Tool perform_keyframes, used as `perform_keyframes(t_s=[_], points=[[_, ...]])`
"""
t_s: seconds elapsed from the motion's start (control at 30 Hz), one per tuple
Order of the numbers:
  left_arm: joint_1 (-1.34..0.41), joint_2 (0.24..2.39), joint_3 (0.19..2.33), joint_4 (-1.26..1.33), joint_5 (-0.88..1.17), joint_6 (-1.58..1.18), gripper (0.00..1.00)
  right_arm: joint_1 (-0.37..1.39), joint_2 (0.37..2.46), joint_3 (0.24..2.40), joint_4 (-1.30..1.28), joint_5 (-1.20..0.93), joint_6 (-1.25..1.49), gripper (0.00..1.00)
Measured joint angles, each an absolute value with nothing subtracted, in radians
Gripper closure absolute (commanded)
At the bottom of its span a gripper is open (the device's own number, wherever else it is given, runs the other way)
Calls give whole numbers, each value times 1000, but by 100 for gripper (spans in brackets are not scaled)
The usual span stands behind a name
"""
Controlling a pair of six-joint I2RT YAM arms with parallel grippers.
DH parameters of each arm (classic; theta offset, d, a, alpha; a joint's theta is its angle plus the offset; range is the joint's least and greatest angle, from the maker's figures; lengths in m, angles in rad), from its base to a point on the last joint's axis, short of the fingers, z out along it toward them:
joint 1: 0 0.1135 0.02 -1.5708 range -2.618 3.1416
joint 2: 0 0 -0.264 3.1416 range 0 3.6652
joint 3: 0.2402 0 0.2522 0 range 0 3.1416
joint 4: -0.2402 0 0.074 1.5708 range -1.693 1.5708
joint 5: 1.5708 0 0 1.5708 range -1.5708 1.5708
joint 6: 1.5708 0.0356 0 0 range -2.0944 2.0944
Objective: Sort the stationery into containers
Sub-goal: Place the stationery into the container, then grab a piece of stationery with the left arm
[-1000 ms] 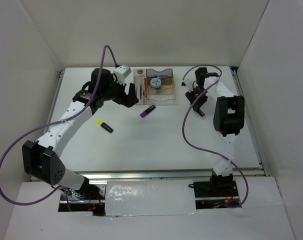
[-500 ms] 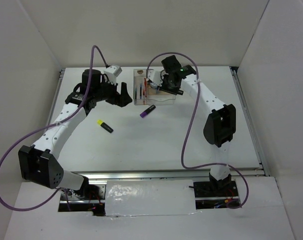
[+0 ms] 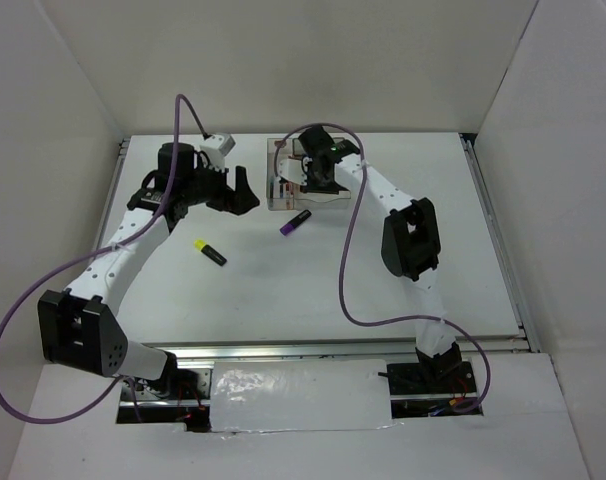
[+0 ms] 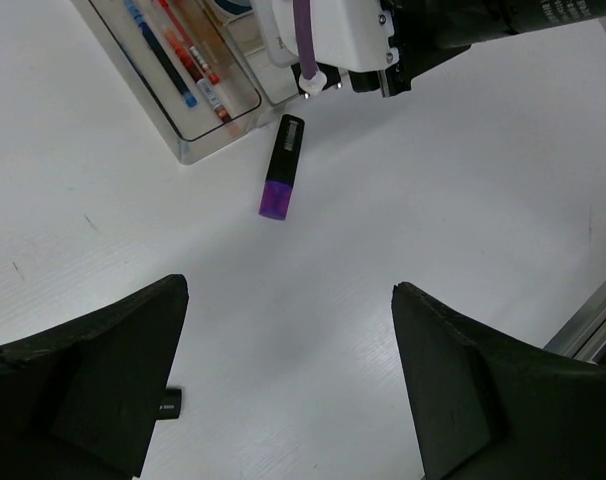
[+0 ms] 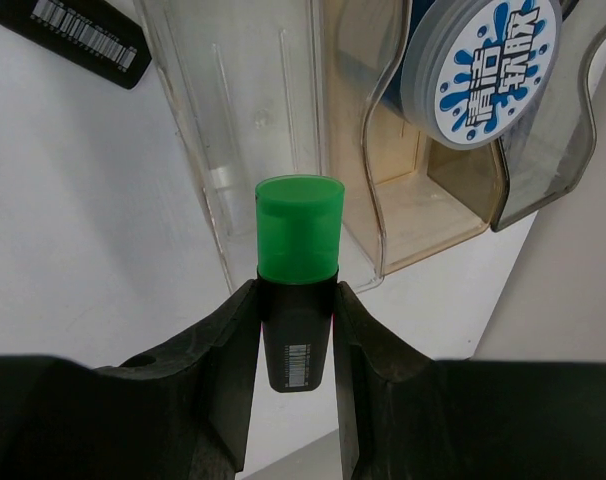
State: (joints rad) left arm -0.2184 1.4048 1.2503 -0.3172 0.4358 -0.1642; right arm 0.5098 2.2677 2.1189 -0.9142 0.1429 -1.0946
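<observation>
- Sitting at the middle of the bench's (image 3: 383, 280) far edge, the organiser (image 4: 183, 100) holds stationery in its compartments.
- Left hand (image 4: 288, 340) hovers just left of the organiser, over bare bench, fingers wide apart and gripping nothing.
- Right hand (image 5: 296, 320) hangs over the organiser, clamped on a green highlighter (image 5: 298, 240) whose cap is above a long clear compartment.
- Tub (image 5: 480, 70) sits in a wavy-walled compartment.
- Purple highlighter (image 4: 281, 165) lies on the bench just beside the organiser's near edge; yellow highlighter (image 3: 210, 252) lies apart, further left.
- Pens (image 4: 173, 55), blue and red, lie in the leftmost compartment.
</observation>
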Motion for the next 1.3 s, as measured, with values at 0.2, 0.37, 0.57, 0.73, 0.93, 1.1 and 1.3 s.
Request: perform_keyframes(t_s=[0.2,0.37,0.57,0.73,0.93,1.1,1.3], points=[[-213,1402,1209,-313,435,-164,4,506,2283,2119,-872,150,-1122,66],[-211,1391,1191,-310,433,-163,4,506,2288,2121,-838,152,-1137,54],[-206,1390,1187,-305,431,-164,4,509,2312,2123,-828,163,-1144,37],[-199,1389,1175,-285,428,-165,6,519,2312,2123,-829,165,-1142,37],[-229,1350,1059,-205,387,-161,14,527,2291,2124,-839,112,-1059,37],[-350,1349,955,-141,301,-137,19,500,2135,2094,-847,3,-869,37],[-431,1464,931,-23,252,-104,25,376,1809,1977,-839,-149,-614,37]])
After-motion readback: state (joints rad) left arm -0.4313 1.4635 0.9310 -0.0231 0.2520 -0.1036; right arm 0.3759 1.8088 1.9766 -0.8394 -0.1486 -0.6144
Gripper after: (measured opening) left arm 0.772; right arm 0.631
